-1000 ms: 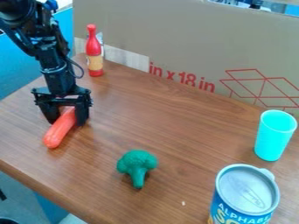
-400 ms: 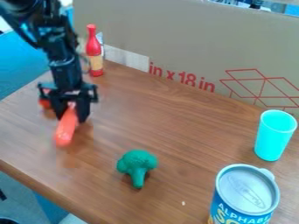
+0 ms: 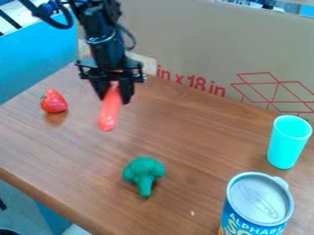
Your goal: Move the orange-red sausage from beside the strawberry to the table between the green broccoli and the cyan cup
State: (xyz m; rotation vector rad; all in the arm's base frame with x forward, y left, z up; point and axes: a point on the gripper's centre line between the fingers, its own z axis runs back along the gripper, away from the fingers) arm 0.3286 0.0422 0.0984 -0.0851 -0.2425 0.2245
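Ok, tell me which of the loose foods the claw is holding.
The long, orange-red sausage, gripped in the claw. The red strawberry and the green broccoli both rest on the table, apart from the claw.

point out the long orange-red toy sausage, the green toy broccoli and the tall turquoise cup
Long orange-red toy sausage (image 3: pixel 109 111): camera view, middle of its visible length.
Green toy broccoli (image 3: pixel 144 168): camera view, on its bumpy head.
Tall turquoise cup (image 3: pixel 287 146): camera view, middle of its outer wall.

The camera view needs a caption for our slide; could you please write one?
Gripper holding a red sausage over a wooden table, with strawberry, broccoli, turquoise cup and can.
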